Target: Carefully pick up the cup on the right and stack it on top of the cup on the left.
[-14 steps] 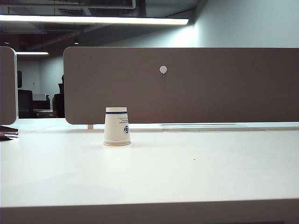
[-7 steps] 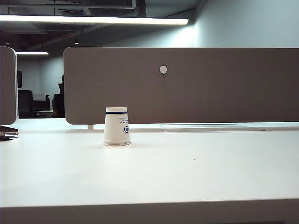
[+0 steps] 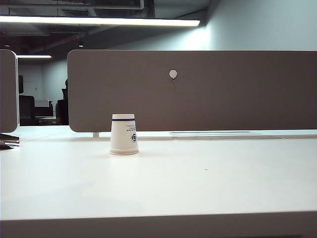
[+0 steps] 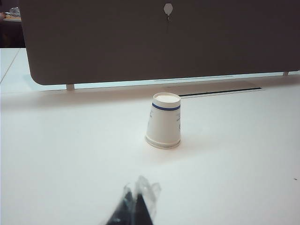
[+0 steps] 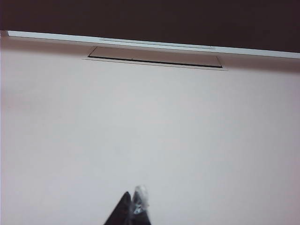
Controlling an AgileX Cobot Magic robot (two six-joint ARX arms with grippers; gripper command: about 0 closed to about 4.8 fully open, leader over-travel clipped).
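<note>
One white paper cup (image 3: 124, 135) with a blue band stands upside down on the white table (image 3: 208, 178), left of the middle. The left wrist view shows the same cup (image 4: 164, 121), well beyond my left gripper (image 4: 138, 194). That gripper is shut and holds nothing. I cannot tell whether this is a single cup or two nested ones. No separate cup on the right is in view. My right gripper (image 5: 133, 200) is shut and empty over bare table. Neither gripper appears in the exterior view.
A grey partition panel (image 3: 208, 91) with a small white knob (image 3: 173, 74) runs along the back of the table. A cable slot (image 5: 154, 57) lies in the tabletop at the foot of the panel. A dark object (image 3: 8, 142) sits at the far left edge.
</note>
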